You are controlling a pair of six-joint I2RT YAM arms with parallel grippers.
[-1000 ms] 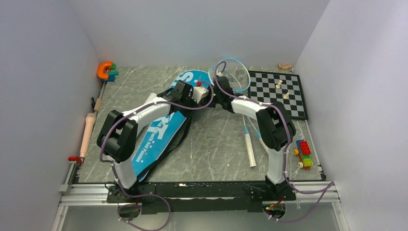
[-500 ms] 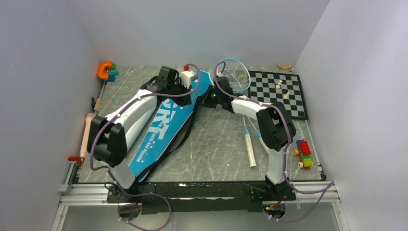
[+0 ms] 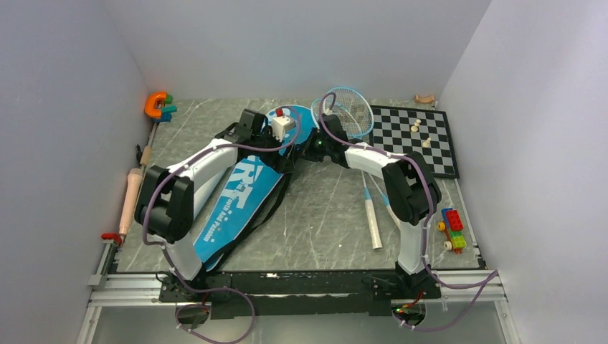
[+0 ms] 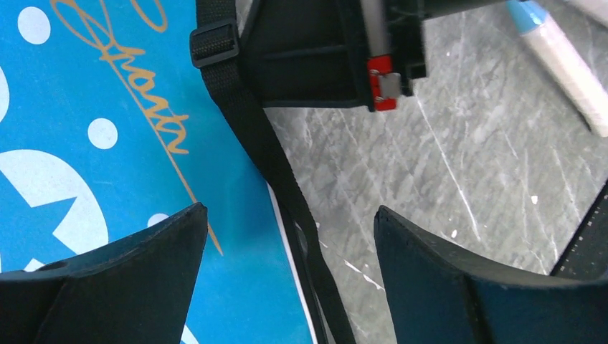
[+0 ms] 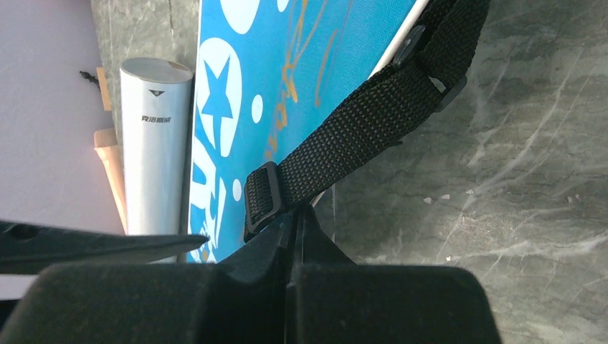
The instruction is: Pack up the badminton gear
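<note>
The blue "SPORT" bag (image 3: 240, 197) lies flat and diagonal on the table, its black strap (image 4: 247, 122) running along its right edge. My left gripper (image 3: 290, 147) (image 4: 290, 211) hovers open over that edge and the strap, holding nothing. My right gripper (image 3: 313, 147) (image 5: 297, 215) is shut, its tips against the strap by the buckle (image 5: 262, 197); I cannot see whether it pinches anything. Two light-blue rackets (image 3: 349, 111) lie right of the bag, with handles (image 3: 373, 223) pointing toward me. The white tube (image 5: 154, 143) lies along the bag's far side.
A chessboard (image 3: 423, 143) with small pieces sits at the back right. An orange C-shaped toy (image 3: 155, 105) is at the back left, toy bricks (image 3: 453, 229) are at the right edge, and a pale stick (image 3: 131, 197) lies along the left rail.
My left gripper rose a little and opened. The right arm has stayed put.
</note>
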